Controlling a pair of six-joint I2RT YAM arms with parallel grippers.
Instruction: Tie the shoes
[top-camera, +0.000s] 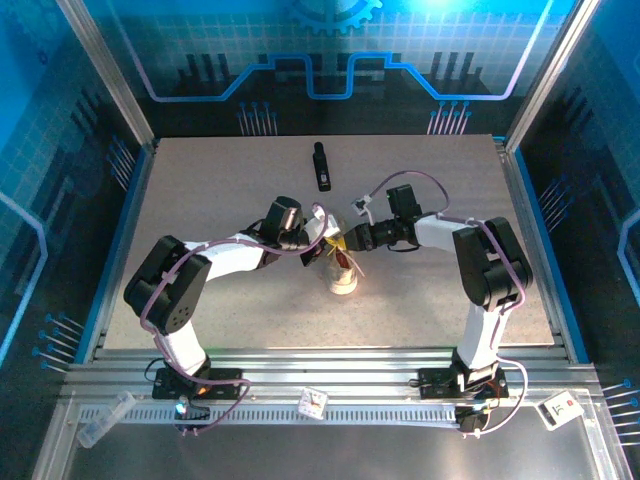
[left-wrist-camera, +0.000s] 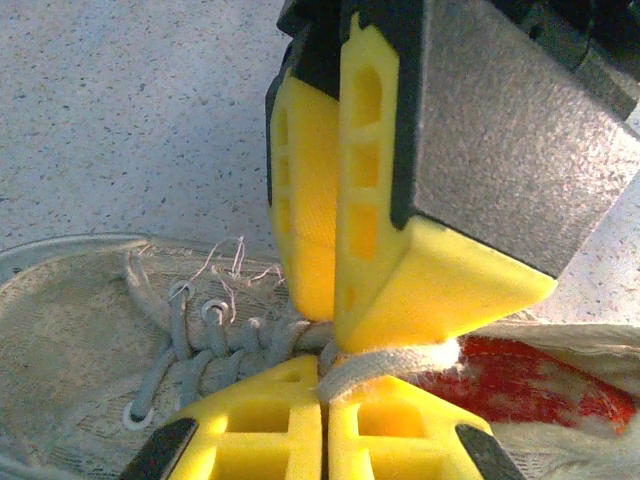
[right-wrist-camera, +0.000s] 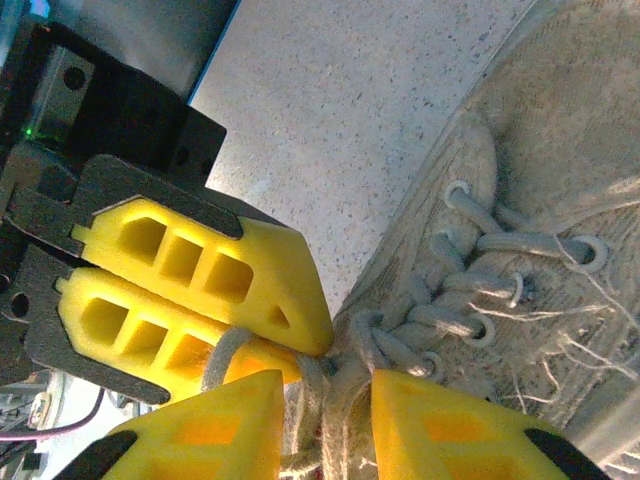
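**Both pincers meet at the sneaker's laces**

Your left pincer (left-wrist-camera: 324, 382) is closed tight. Its two yellow fingers press flat together, with a pale strand of the laces (left-wrist-camera: 392, 360) pinched between them and running out toward the red lining (left-wrist-camera: 520, 385). Your right pincer (right-wrist-camera: 327, 395) is narrow. Its fingertips sit on either side of a bunch of lace strands at the top of the eyelets, and the strands fill the gap. The two pincers come almost tip to tip, the left from the left side and the right from the right.

Beneath them lies the sneaker (top-camera: 343, 277), off-white, near the middle of the tabletop (top-camera: 230, 170). Its toe points to the far edge and its opening sits under the pincers. Frayed threads stand out beside the crossed lacing. Well apart, toward the far edge, lies a slim black bar (top-camera: 321, 166).
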